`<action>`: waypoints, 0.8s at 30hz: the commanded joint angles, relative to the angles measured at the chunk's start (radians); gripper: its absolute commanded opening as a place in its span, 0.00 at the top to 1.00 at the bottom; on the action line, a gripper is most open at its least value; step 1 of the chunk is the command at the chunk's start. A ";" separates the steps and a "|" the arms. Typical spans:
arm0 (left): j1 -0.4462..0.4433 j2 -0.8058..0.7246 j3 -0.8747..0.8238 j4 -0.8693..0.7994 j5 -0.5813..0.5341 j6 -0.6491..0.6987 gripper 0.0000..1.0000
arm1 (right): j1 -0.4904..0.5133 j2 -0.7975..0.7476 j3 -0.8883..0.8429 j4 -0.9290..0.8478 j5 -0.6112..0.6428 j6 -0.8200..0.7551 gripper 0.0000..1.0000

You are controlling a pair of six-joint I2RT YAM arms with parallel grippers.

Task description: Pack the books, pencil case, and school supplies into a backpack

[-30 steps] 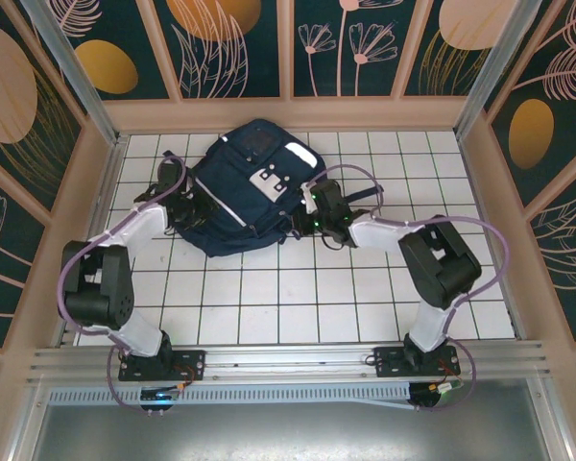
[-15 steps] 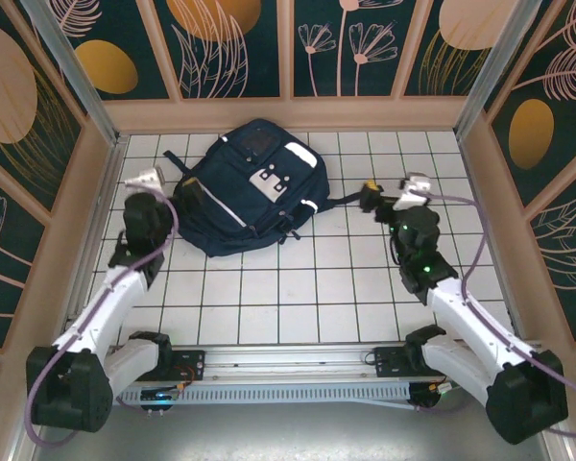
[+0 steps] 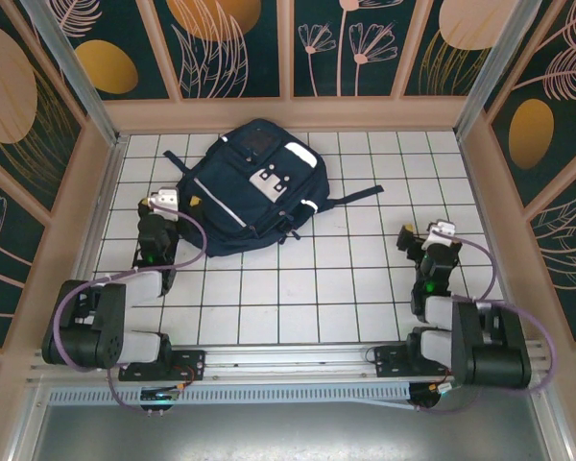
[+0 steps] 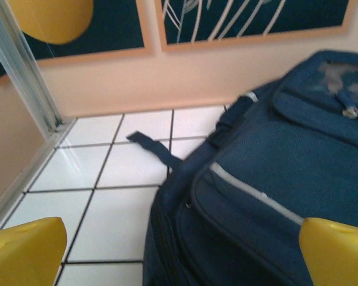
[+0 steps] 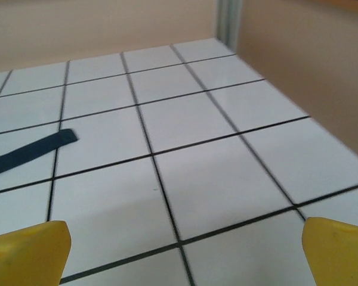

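With both pairs of jaws spread wide and nothing held, the backpack (image 3: 254, 187) is found just ahead-right of the left gripper (image 3: 173, 205), its long axis slanting away from those fingers (image 4: 25, 250), while the right gripper (image 3: 420, 238) is set well apart, so the left one is judged nearer.

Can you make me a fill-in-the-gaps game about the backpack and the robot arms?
1. The backpack is dark ____.
2. The left arm's fingers and the right arm's fingers are coloured ____.
3. Both pairs of fingers are ____, not shut, and hold nothing.
4. The backpack lies nearer the ____ arm.
Missing words: blue, yellow, open, left.
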 commanded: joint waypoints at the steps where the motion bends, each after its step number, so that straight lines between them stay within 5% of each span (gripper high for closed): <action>1: 0.012 0.015 0.061 0.031 0.016 -0.031 0.01 | -0.012 0.102 0.156 0.072 -0.183 0.000 0.01; 5: 0.021 -0.012 0.027 0.052 -0.013 -0.049 0.01 | -0.009 0.213 0.263 -0.006 -0.288 0.024 0.01; 10: 0.027 -0.072 -0.047 0.035 -0.003 -0.061 0.01 | 0.022 0.320 0.096 0.427 -0.141 0.042 0.01; 20: 0.070 0.166 -0.157 0.420 0.001 -0.107 0.01 | 0.030 0.316 0.104 0.405 -0.113 0.045 0.01; 24: 0.077 0.159 -0.122 0.340 0.024 -0.104 0.01 | 0.041 0.314 0.133 0.343 -0.117 0.028 0.01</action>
